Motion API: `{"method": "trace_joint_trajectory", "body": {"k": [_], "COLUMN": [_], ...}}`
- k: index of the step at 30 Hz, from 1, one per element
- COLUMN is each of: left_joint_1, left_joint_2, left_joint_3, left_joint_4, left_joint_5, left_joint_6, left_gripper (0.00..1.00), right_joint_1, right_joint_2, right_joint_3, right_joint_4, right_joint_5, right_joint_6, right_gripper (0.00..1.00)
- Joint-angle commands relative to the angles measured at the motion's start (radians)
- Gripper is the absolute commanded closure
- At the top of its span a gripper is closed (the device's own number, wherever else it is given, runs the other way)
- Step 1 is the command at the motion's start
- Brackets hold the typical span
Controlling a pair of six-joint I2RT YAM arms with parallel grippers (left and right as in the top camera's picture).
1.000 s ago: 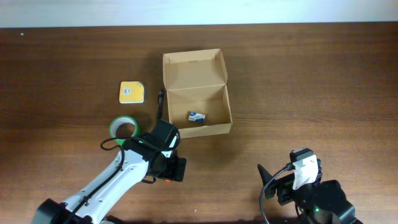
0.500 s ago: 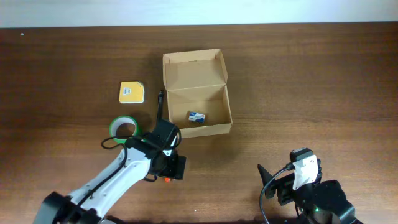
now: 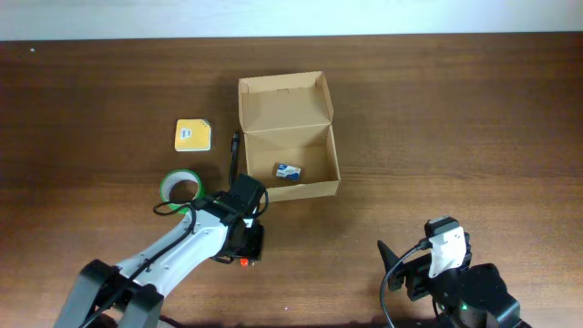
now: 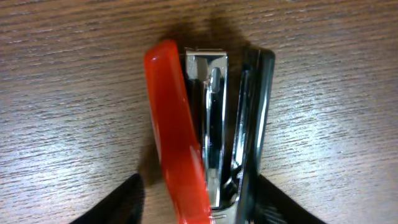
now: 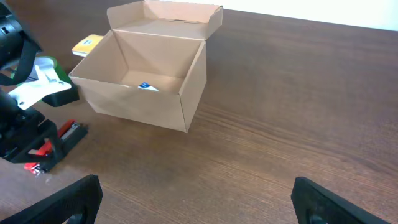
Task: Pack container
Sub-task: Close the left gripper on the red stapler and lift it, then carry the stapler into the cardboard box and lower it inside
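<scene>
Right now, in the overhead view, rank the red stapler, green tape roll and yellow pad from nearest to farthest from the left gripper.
From the left gripper:
1. The red stapler, directly beneath it, at the table's near side.
2. The green tape roll, farther back and to the left.
3. The yellow pad, farther back again, left of the cardboard box.

We see a dark wooden table (image 3: 455,109) carrying an open cardboard box (image 3: 284,107) near its middle, its lid flap raised on the far side. A black pen (image 3: 233,150) lies just beside the box's left wall, with a yellow pad (image 3: 192,135) and a green roll of tape (image 3: 181,188) further left, apart from each other. In front of the box a red and black stapler (image 4: 186,143) lies on its side on the wood.
</scene>
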State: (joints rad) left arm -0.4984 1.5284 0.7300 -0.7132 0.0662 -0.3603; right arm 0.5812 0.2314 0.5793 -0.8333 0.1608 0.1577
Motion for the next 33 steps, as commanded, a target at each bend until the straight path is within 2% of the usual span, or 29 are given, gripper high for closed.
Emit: {"method": "trace_joint_trajectory", "body": {"k": [1, 5, 10, 21, 33], "left_joint_1": [-0.006, -0.006, -0.006, -0.006, -0.006], "left_joint_2": [0.01, 0.01, 0.01, -0.036, -0.337], "left_joint_3": [-0.01, -0.01, -0.01, -0.009, -0.009], "left_joint_4": [0.003, 0.003, -0.005, -0.057, -0.148], "left_joint_5": [-0.011, -0.011, -0.011, 0.042, 0.094], "left_joint_6": [-0.006, -0.007, -0.021, -0.021, -0.037], "left_gripper": [0.56, 0.79, 0.98, 0.98, 0.98], "right_joint_1": [-0.004, -0.004, -0.004, -0.004, -0.004], "right_joint_2": [-0.007, -0.007, -0.007, -0.007, -0.007], "right_joint_3": [-0.003, -0.003, -0.003, -0.003, -0.003], "right_joint_4": [0.002, 0.003, 0.003, 0.003, 0.002], "right_joint_5": [0.016, 0.016, 0.016, 0.016, 0.016], "right_joint_6": [0.008, 0.008, 0.008, 0.008, 0.008], "right_gripper": [0.01, 0.01, 0.01, 0.01, 0.01]}}
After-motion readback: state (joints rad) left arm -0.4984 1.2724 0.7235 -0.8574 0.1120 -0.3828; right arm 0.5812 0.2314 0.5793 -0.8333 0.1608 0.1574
